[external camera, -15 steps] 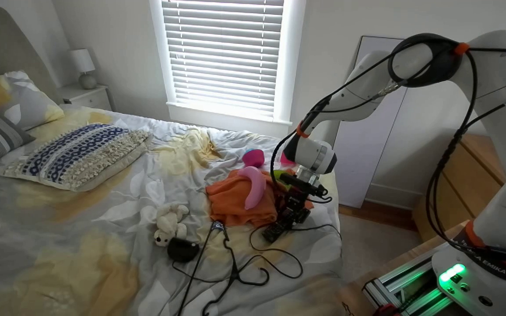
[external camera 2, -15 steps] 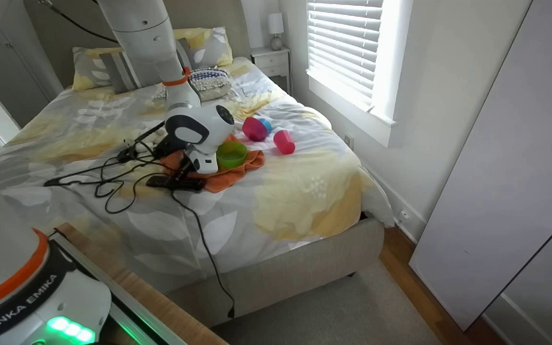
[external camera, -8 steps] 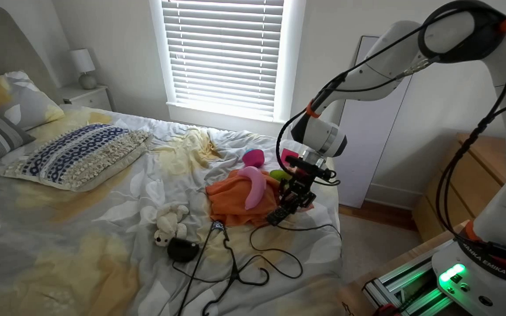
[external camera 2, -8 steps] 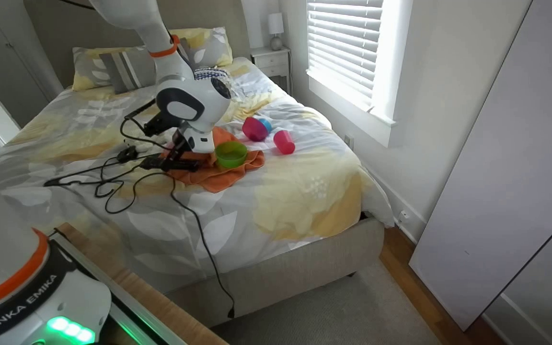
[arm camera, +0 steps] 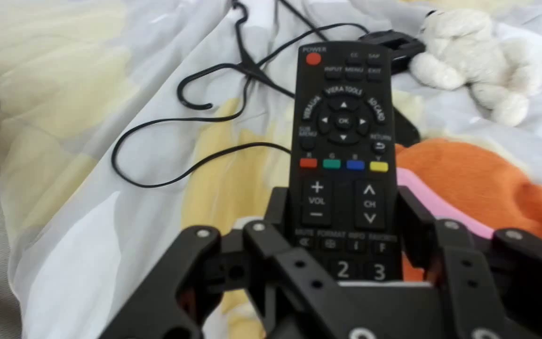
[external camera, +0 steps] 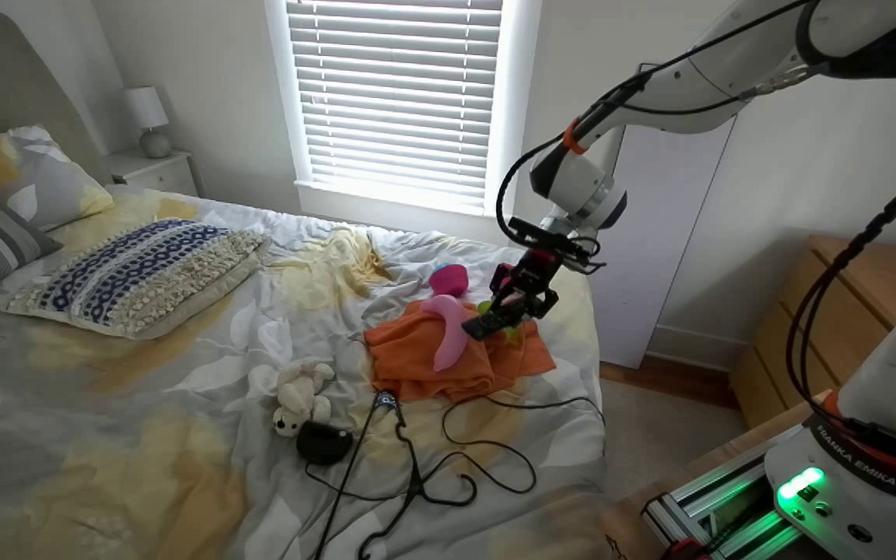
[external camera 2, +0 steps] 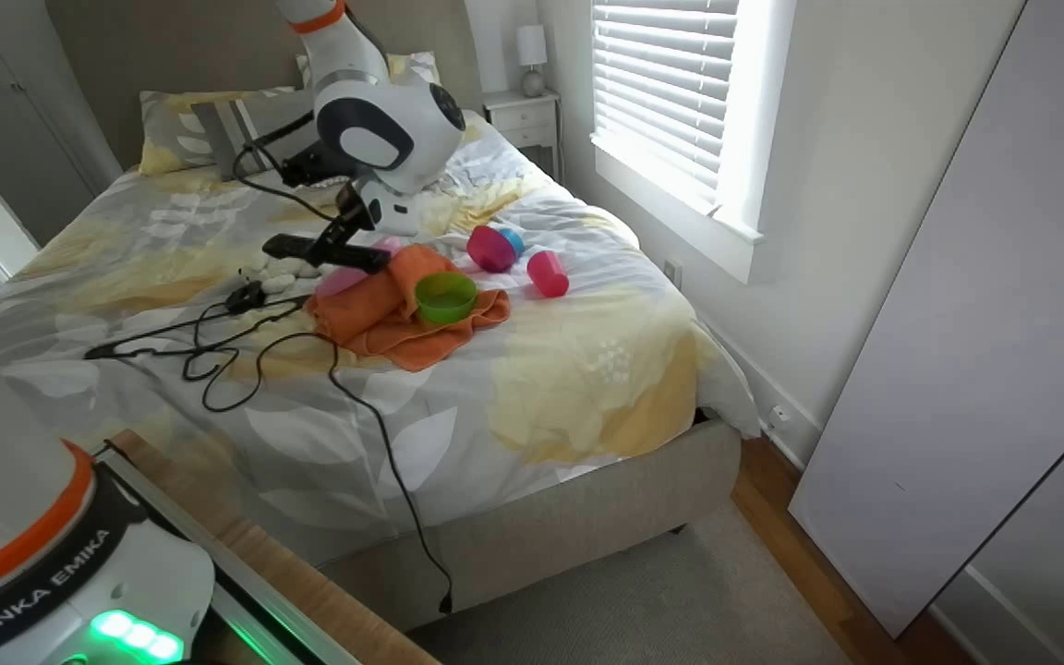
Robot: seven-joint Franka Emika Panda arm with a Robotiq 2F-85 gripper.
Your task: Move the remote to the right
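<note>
The hand [arm camera: 345, 212] clasps the remote [arm camera: 344, 157] — bar-shaped; button-studded.

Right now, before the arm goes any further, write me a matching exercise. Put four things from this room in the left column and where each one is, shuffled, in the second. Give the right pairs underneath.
Things
1. remote
2. green bowl
3. white plush toy
4. lamp

Places
A. right beside the dark rounded object
B. on top of the nightstand
C. held between the fingers of the gripper
D. on the orange cloth

Right pairs
1-C, 2-D, 3-A, 4-B
</note>
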